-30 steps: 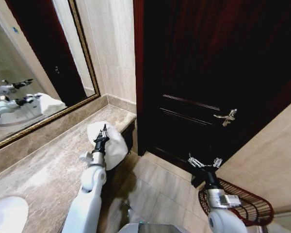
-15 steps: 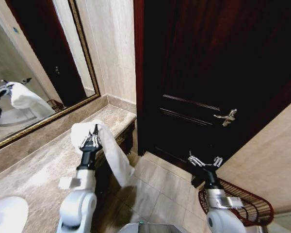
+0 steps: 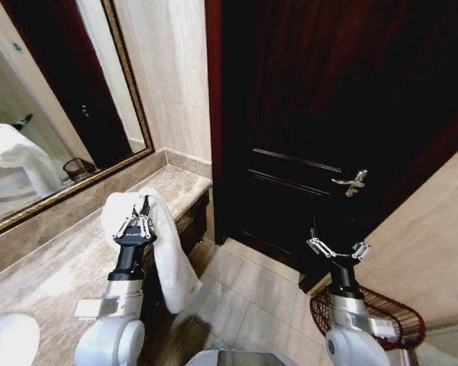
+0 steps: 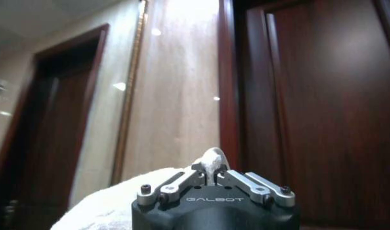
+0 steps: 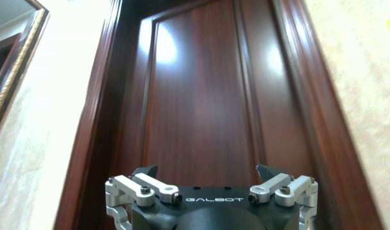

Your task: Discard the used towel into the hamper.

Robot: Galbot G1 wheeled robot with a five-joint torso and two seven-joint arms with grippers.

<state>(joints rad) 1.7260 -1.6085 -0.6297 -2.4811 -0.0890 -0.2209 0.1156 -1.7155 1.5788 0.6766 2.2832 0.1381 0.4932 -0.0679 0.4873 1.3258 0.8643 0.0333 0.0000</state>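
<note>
left gripper pinches the white towel (hanging long, straight down) over the counter | hamper sits low on the floor, far right | right gripper wide apart, much nearer it

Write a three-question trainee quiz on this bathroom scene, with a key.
1. True or false: the left claw is shut on the white towel.
2. Where is the hamper? A) on the countertop B) on the floor by the right arm C) hanging on the door
3. Fill in: the right claw is ____ and holds nothing.

Key: 1 true; 2 B; 3 open. The towel hangs from the left claw over the edge of the marble countertop, across the floor from the hamper.
</note>
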